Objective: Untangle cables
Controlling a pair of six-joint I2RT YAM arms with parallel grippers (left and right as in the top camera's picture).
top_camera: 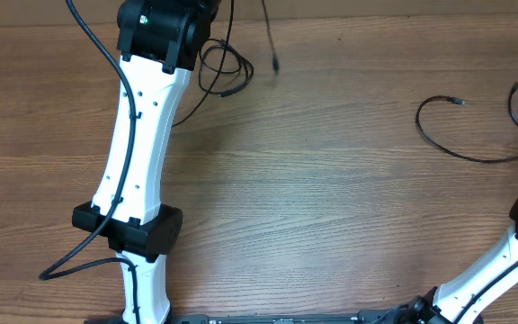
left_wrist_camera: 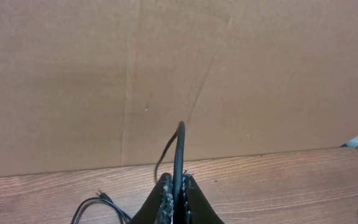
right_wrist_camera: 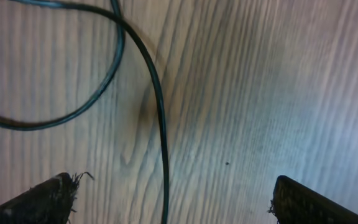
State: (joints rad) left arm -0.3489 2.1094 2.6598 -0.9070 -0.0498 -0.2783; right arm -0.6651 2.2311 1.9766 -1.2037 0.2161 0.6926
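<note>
1. Upper left of the overhead view: the white left arm [top_camera: 142,144] reaches out of the frame, holding the left gripper high above the wooden table.
2. From its own wrist camera, the left gripper [left_wrist_camera: 176,185] has its fingers pressed together on a thin black pinched cable [left_wrist_camera: 180,146]. The cable arches up out of the jaws in front of a cardboard wall [left_wrist_camera: 260,74].
3. A small coil of cable [top_camera: 226,72] lies on the table below that gripper. Near it, at the top middle of the overhead view, a blurred loose strand [top_camera: 271,40] runs down to a small plug end.
4. The right gripper [right_wrist_camera: 173,196] is spread wide, its fingers in the lower left and lower right corners of the wrist view, and it holds nothing.
5. A second cable [right_wrist_camera: 157,106] lies on the wood grain between those spread fingers and loops away toward the upper left of the frame. It touches neither finger in view.
6. At the right of the overhead view, a long curved cable [top_camera: 421,126] lies well apart from the coil. A further short cable [top_camera: 513,94] lies at the right edge.
</note>
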